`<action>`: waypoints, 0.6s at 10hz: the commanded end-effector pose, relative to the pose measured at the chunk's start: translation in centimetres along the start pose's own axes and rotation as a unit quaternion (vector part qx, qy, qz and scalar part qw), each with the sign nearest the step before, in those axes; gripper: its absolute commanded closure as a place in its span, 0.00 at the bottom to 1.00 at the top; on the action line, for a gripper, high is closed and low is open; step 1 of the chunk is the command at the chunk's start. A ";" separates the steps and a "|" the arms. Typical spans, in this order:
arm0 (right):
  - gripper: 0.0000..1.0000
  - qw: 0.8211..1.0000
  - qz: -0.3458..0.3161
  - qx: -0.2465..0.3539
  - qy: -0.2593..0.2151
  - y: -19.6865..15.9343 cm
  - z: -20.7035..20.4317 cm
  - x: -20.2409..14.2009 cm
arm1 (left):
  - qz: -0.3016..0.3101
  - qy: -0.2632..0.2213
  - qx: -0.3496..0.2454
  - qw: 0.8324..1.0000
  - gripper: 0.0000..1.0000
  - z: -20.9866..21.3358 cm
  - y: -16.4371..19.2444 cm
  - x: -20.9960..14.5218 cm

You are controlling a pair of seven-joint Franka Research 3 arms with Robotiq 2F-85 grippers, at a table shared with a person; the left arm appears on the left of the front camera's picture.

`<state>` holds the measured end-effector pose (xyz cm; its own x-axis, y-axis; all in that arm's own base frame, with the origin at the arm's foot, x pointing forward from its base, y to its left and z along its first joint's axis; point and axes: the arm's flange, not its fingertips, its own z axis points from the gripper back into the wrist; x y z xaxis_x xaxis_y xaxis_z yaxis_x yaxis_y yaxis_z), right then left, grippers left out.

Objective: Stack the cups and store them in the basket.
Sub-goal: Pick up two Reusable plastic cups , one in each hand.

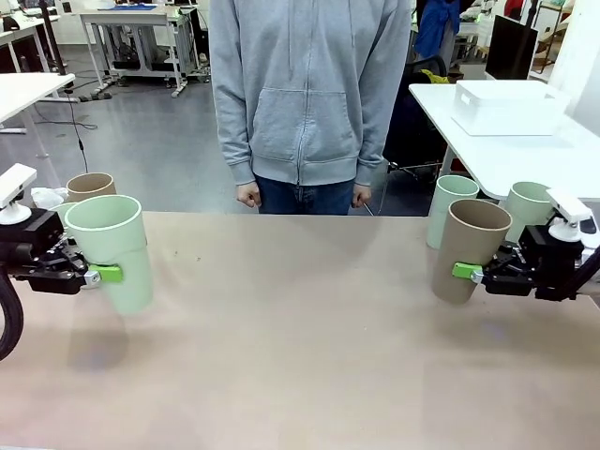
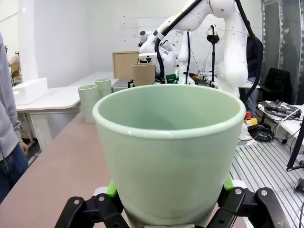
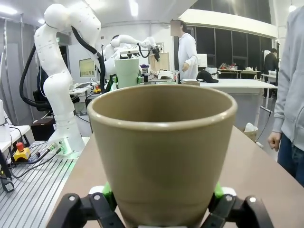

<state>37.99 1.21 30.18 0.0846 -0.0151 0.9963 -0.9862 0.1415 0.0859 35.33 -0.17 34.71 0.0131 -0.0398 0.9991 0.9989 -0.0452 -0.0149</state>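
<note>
Left gripper was clamped on a mint cup at the left side of the table. The cup was mouth-up, slightly tilted and lifted clear of the surface. Right gripper was clamped on a tan cup at the right side, also leaning. A second tan cup stood behind the left gripper. Behind the right gripper stood two more — an inner mint cup and an outer mint cup. The basket sat on a separate white table, far right. A person stood at the far edge.
</note>
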 end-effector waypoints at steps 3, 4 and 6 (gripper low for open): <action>0.16 1.000 -0.007 -0.027 0.009 10.6 -1.0 2.0 | 0.011 -0.002 -0.003 1.000 0.13 -4.2 -4.4 1.3; 0.16 0.999 -0.009 -0.030 0.015 10.8 -1.0 1.9 | 0.017 0.001 -0.003 1.000 0.13 -4.6 -4.2 1.2; 0.16 0.999 -0.015 -0.039 0.018 10.9 -0.8 1.6 | 0.025 0.009 -0.004 1.000 0.13 -5.4 -4.0 1.2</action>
<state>38.32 0.30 31.56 0.0952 0.0152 0.9953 -0.9793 0.1810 0.0909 35.80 -3.08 35.37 0.0460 -0.0619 0.9970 0.9953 -0.0828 -0.0510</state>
